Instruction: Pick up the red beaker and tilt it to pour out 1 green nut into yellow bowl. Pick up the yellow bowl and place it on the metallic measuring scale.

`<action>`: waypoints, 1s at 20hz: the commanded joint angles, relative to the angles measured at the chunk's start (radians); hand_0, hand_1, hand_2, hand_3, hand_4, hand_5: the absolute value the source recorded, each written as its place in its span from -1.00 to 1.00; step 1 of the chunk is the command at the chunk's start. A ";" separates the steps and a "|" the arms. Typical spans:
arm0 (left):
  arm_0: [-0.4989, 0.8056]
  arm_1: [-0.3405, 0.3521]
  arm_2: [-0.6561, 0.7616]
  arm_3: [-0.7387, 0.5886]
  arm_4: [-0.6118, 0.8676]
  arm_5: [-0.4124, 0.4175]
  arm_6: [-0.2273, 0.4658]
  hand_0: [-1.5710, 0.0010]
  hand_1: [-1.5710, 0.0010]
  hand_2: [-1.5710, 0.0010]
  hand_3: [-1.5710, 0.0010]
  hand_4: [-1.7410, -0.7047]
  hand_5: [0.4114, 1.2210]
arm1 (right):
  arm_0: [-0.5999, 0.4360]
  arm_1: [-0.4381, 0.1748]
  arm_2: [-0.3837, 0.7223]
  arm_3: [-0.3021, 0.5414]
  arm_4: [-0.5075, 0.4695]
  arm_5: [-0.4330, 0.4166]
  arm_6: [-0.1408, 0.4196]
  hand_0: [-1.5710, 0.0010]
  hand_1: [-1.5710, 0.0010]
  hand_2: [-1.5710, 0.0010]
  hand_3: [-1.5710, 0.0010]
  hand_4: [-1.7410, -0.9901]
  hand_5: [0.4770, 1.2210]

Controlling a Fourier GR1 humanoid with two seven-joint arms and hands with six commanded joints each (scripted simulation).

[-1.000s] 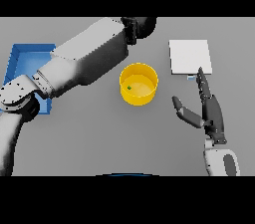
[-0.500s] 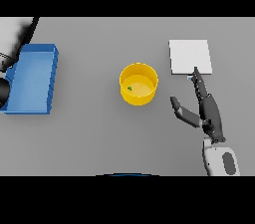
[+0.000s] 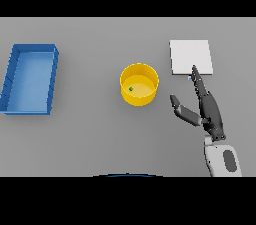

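Yellow bowl (image 3: pixel 139 84) holding one green nut (image 3: pixel 130 88), right hand (image 3: pixel 206 109) open-fingered just right of it, metallic scale (image 3: pixel 190 57) beyond, blue tray (image 3: pixel 30 78) far left

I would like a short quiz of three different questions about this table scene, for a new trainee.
1. True or false: the small green nut lies inside the round yellow bowl.
2. Which object is nearest the tips of the fingers of the right hand: A) the blue rectangular tray, B) the flat white square measuring scale?
3. Fill in: the yellow bowl stands on the grey ____.

Key: 1 true; 2 B; 3 table.
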 commanded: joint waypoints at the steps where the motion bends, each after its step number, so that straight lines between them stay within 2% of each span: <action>1: 0.033 -0.002 0.026 -0.002 0.034 0.035 0.022 -1.00 -1.00 -1.00 -0.99 -1.00 1.00 | 0.001 0.000 0.002 0.007 0.000 0.004 -0.003 1.00 1.00 1.00 1.00 0.62 -0.58; 4: 0.121 0.006 0.097 -0.027 0.131 0.091 0.097 -1.00 -1.00 -1.00 -1.00 -1.00 1.00 | 0.004 -0.004 -0.001 -0.005 -0.018 0.016 -0.006 1.00 1.00 1.00 1.00 0.62 -0.52; 6: 0.207 0.001 0.125 -0.069 0.182 0.121 0.099 -1.00 -1.00 -1.00 -1.00 -1.00 1.00 | 0.003 -0.005 -0.005 -0.003 -0.027 0.020 0.002 1.00 1.00 1.00 1.00 0.64 -0.50; 10: 0.426 -0.032 0.149 -0.245 0.280 0.177 0.100 -1.00 -1.00 -1.00 -1.00 -1.00 1.00 | 0.022 -0.009 0.002 -0.005 -0.010 0.015 -0.030 1.00 1.00 1.00 1.00 0.55 -0.46; 11: 0.485 -0.035 0.148 -0.307 0.298 0.179 0.130 -1.00 -1.00 -1.00 -1.00 -1.00 1.00 | 0.014 -0.009 0.006 -0.010 0.000 0.008 -0.018 1.00 1.00 1.00 1.00 0.53 -0.46; 13: 0.597 -0.041 0.136 -0.462 0.329 0.193 0.184 -1.00 -1.00 -1.00 -1.00 -1.00 0.83 | 0.015 -0.017 -0.007 -0.005 -0.016 0.015 -0.017 1.00 1.00 1.00 1.00 0.51 -0.47; 17: 0.746 -0.044 0.117 -0.703 0.366 0.220 0.327 -1.00 -1.00 -1.00 -1.00 -1.00 0.27 | 0.027 -0.014 0.001 -0.011 -0.013 0.019 -0.026 1.00 1.00 1.00 1.00 0.55 -0.48; 18: 0.775 -0.042 0.113 -0.760 0.374 0.219 0.372 -1.00 -1.00 -1.00 -1.00 -0.83 0.13 | 0.027 -0.011 0.001 -0.011 -0.017 0.021 -0.023 1.00 1.00 1.00 1.00 0.56 -0.48; 19: 0.799 -0.031 0.106 -0.821 0.380 0.200 0.405 -1.00 -1.00 -0.94 -0.94 -0.58 0.00 | 0.033 -0.010 -0.001 -0.020 -0.024 0.022 -0.026 1.00 1.00 1.00 1.00 0.56 -0.48; 20: 0.825 -0.016 0.094 -0.872 0.394 0.152 0.386 -0.87 -0.71 -0.63 -0.68 -0.28 -0.10 | 0.025 -0.014 -0.004 -0.020 -0.025 0.022 -0.014 1.00 1.00 1.00 1.00 0.57 -0.48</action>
